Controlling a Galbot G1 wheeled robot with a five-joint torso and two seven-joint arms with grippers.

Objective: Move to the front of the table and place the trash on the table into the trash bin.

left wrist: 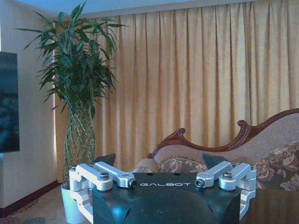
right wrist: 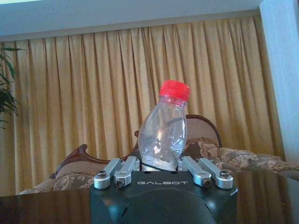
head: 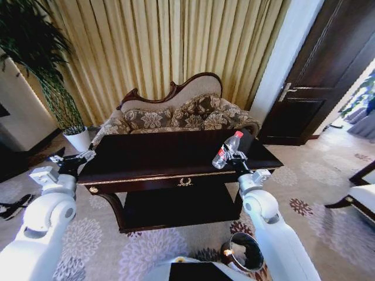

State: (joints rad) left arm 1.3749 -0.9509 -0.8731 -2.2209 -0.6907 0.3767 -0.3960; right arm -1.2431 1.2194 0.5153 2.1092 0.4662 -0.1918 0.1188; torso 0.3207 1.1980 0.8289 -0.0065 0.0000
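Head view: the long dark glossy wooden table (head: 158,158) with gold trim stands before a patterned carved-back sofa (head: 176,114). The right gripper (head: 229,157) is raised above the table's right end, jaws closed on a clear plastic bottle with a red cap (head: 228,150), which tilts with its cap up and away from the robot, clear of the table top. The left gripper (head: 75,159) hangs just off the table's left end, holding nothing. The round dark brown trash bin with a shiny rim (head: 246,253) sits on the patterned carpet near the table's front right corner. Left wrist view: the left gripper (left wrist: 159,161) has its jaws spread wide and empty, a potted plant (left wrist: 79,93) beyond. Right wrist view: the right gripper (right wrist: 161,165) clamps the bottle (right wrist: 164,130) at its lower body, cap uppermost.
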